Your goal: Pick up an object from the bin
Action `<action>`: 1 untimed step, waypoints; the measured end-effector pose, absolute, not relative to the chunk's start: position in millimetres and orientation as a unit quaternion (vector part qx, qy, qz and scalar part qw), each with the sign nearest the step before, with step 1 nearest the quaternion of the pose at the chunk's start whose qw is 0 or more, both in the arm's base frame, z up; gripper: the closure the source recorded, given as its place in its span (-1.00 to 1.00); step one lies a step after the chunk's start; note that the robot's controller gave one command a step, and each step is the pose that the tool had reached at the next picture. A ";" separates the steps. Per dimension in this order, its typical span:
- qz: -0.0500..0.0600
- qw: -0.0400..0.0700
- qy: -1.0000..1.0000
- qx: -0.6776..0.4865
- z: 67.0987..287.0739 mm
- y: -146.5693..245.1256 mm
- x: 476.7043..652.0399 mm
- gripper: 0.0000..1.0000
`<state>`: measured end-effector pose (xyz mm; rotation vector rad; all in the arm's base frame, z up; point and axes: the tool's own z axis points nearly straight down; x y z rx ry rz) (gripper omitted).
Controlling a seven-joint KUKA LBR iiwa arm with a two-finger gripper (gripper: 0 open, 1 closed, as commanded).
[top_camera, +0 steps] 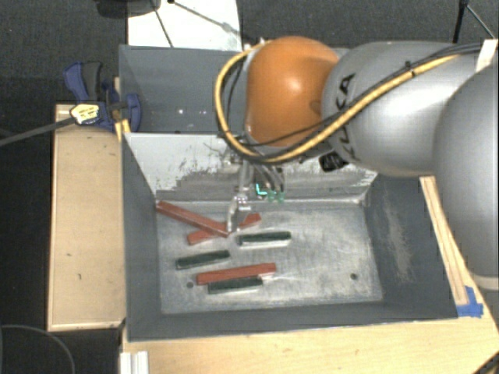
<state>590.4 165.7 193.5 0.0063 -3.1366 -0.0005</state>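
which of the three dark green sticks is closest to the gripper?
The dark green stick just right of the gripper, uppermost in view; the middle-left stick and the lowest stick lie farther off.

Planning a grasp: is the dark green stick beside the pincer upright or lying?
Lying: the slim dark green stick rests lengthwise on the floor of the grey metal bin.

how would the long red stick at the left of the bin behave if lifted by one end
The long red stick looks straight and thin, so it is probably stiff and light. Gripped at one end it might tilt. It crosses another red stick by the tool, so lifting it may drag that one along.
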 end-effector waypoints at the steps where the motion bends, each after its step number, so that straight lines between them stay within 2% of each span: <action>1: -0.001 -0.001 -1.000 0.000 198.3 164.9 592.3 -1.00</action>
